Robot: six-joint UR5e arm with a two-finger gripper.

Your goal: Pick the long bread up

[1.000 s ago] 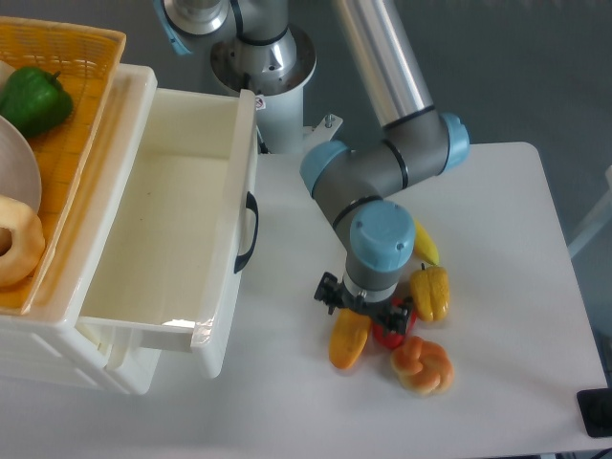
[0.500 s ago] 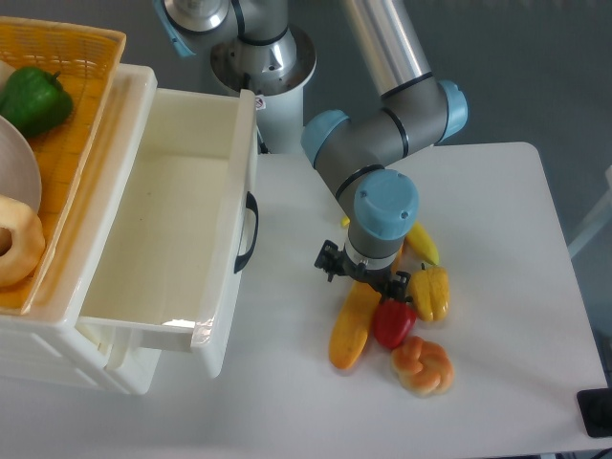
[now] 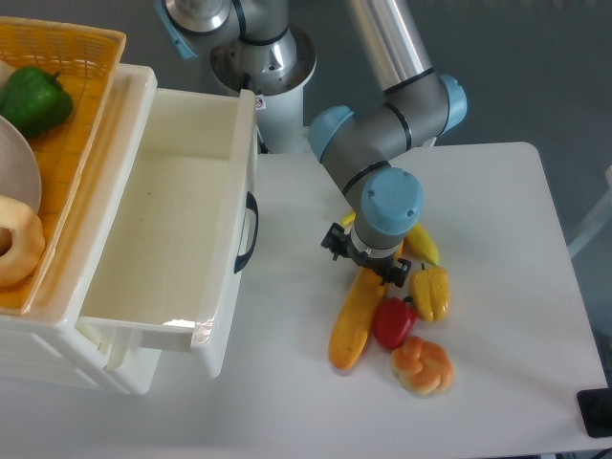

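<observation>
The long bread [image 3: 352, 320], a glossy orange-yellow loaf, lies on the white table, slanting from lower left to upper right. My gripper [image 3: 368, 261] points straight down over the loaf's upper end and hides that end. The black fingers show below the blue wrist and are wide open, but I cannot tell whether they touch the loaf. The rest of the loaf rests flat on the table.
A red pepper [image 3: 393, 322] touches the loaf's right side. A yellow pepper [image 3: 431, 292], a braided bun [image 3: 422, 365] and a small yellow item [image 3: 424, 245] lie close by. An open white drawer [image 3: 172, 229] stands at the left, beside an orange basket [image 3: 91, 91] holding a green pepper [image 3: 33, 100] and a ring bread [image 3: 17, 241].
My gripper has moved toward the top of the picture, uncovering more of the loaf's length and the red pepper. The loaf has stayed in place on the table.
</observation>
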